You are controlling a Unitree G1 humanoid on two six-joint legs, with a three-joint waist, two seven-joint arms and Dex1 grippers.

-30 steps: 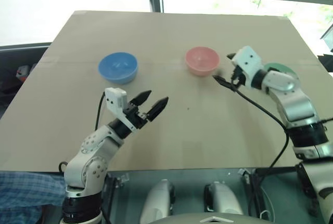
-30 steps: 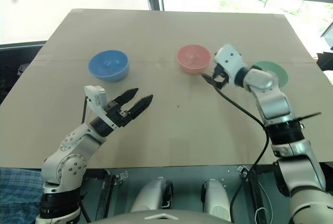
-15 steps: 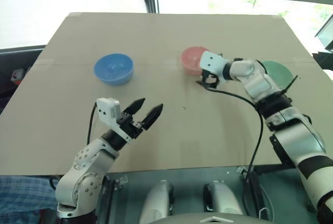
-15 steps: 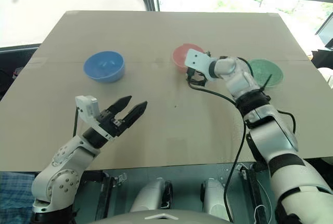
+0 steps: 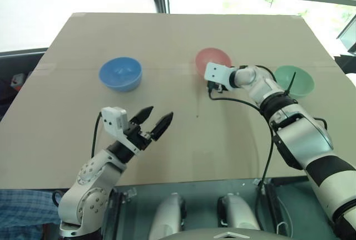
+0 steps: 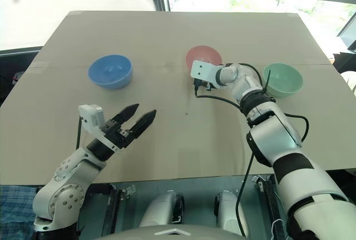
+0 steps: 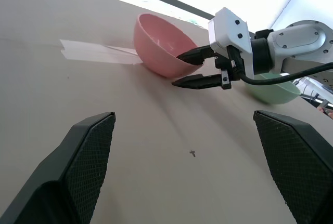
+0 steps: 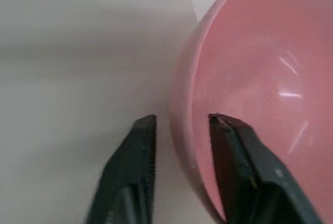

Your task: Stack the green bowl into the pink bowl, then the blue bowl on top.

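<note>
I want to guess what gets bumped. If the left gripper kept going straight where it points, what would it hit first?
Probably the small round salmon-pink bowl, or the right gripper straddling its rim; depth is unclear.

the pink bowl point(image 8: 250, 89) looks like smooth, shiny plastic with little bright spots of light inside it, and the blue bowl point(image 5: 120, 73) and the green bowl point(image 5: 294, 81) look smooth and plain like it. the table point(image 5: 183, 34) is a dull, flat tan, like cardboard or paper, with a strip of pale tape point(image 7: 96, 52) stuck on it. the left gripper point(image 7: 187, 177) has black fingers with a bumpy grid on the pads, and the right gripper point(image 8: 179, 130) has dark matt fingers on a shiny white plastic and grey metal arm.
</note>
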